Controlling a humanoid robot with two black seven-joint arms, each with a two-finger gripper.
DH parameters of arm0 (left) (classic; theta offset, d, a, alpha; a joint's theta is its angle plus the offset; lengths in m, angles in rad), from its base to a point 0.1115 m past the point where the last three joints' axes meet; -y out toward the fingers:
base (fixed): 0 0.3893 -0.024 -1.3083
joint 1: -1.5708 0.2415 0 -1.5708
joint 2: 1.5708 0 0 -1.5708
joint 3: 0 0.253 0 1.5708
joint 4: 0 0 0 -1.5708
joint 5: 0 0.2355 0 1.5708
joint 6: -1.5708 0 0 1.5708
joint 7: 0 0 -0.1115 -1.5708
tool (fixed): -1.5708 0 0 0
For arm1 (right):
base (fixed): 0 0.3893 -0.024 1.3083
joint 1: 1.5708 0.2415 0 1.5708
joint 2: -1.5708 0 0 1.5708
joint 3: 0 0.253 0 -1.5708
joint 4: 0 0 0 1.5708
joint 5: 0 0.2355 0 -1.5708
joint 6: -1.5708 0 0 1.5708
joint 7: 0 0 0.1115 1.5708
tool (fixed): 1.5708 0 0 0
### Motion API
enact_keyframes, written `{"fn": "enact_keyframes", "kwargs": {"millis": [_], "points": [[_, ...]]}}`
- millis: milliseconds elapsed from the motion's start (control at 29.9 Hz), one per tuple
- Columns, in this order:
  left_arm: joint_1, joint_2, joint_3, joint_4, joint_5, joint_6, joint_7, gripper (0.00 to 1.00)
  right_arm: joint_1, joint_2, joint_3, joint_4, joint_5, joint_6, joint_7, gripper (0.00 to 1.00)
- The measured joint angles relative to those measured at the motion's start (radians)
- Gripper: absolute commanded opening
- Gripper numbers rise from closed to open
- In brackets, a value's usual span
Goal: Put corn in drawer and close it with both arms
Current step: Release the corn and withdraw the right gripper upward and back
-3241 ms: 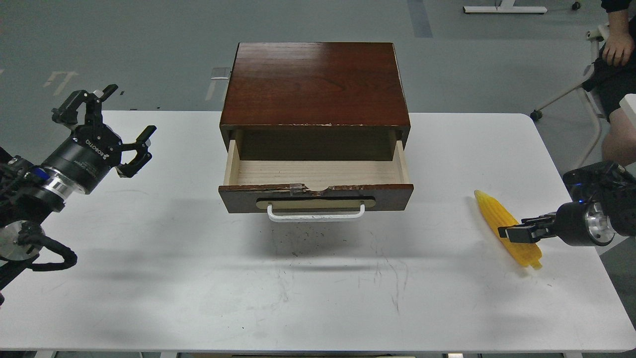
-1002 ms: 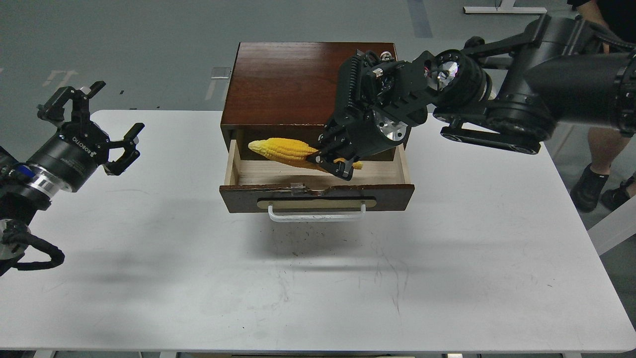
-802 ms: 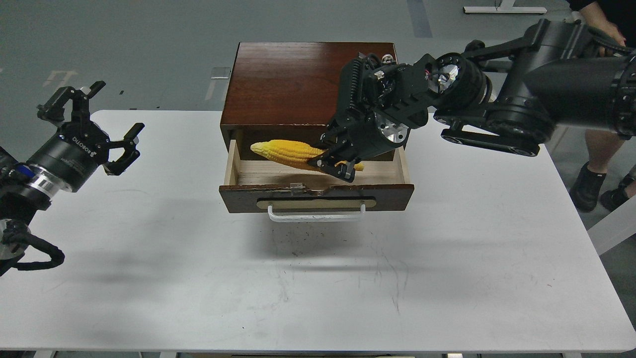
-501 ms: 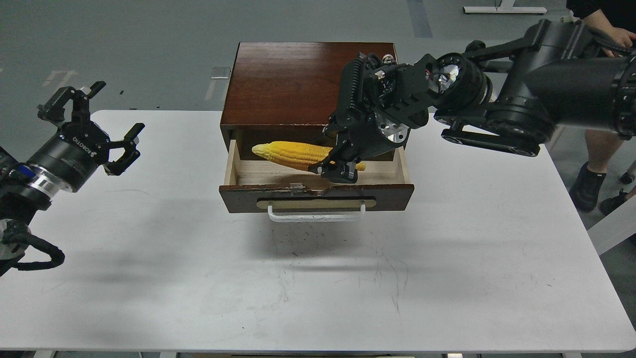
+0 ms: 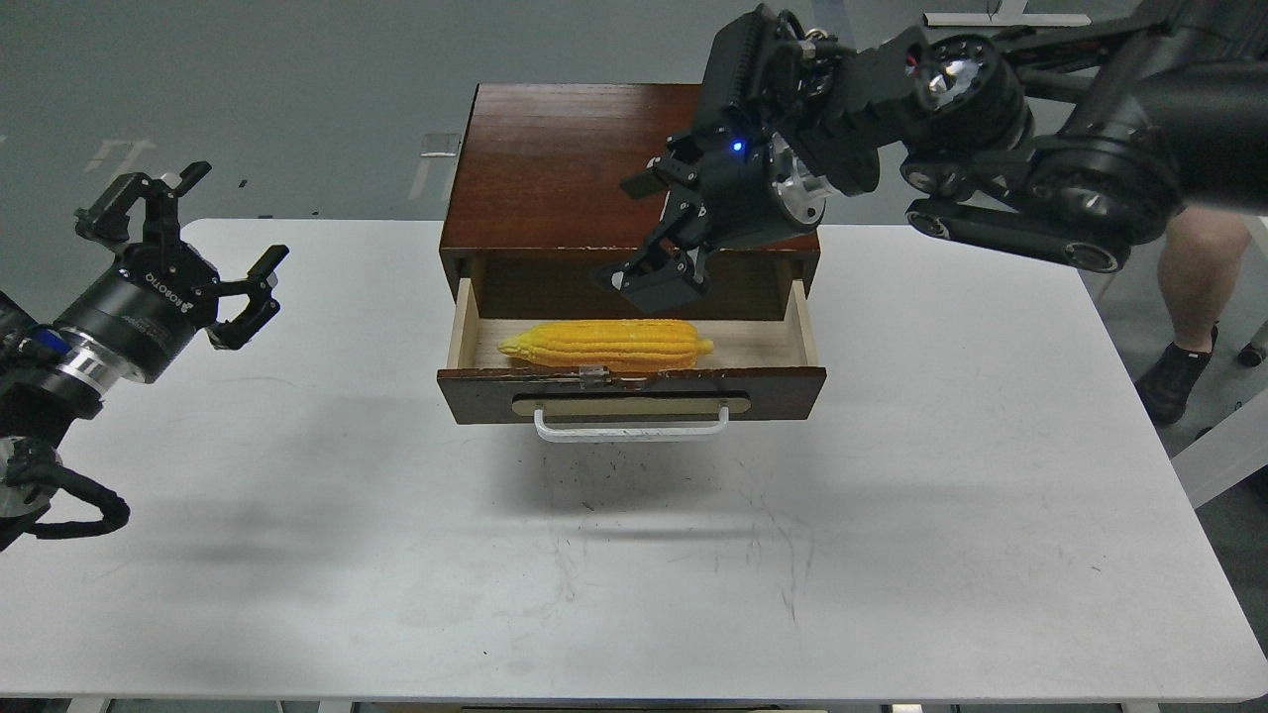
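The yellow corn (image 5: pixel 606 345) lies flat inside the open drawer (image 5: pixel 631 393), lengthwise, tip to the left. The drawer is pulled out of the dark red-brown cabinet (image 5: pixel 629 168); its white bar handle (image 5: pixel 631 426) faces me. My right gripper (image 5: pixel 649 233) hangs open and empty above the back of the drawer, above the corn and clear of it. My left gripper (image 5: pixel 188 248) is open and empty over the table's far left edge, well left of the cabinet.
The white table (image 5: pixel 634 555) carries the cabinet at its far middle. A person's leg (image 5: pixel 1189 297) stands beyond the table's right edge. The right arm's thick links (image 5: pixel 1040 188) span above the cabinet's right side.
My right gripper let go of the corn, which dropped flat into the drawer, and the gripper rose and opened. The left arm has not moved.
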Motion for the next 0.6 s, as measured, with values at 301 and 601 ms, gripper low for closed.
{"fn": "enact_keyframes", "kwargs": {"millis": [301,601], "points": [[0.000,-0.005,0.001,0.002,0.000,0.000,-0.002,0.99,-0.116,-0.237,0.122,0.019,0.375,0.001,0.000,0.96],[-0.005,-0.007,-0.005,0.037,-0.002,0.000,-0.007,0.99,-0.574,-0.422,0.499,0.016,0.643,-0.005,0.000,0.97]]}}
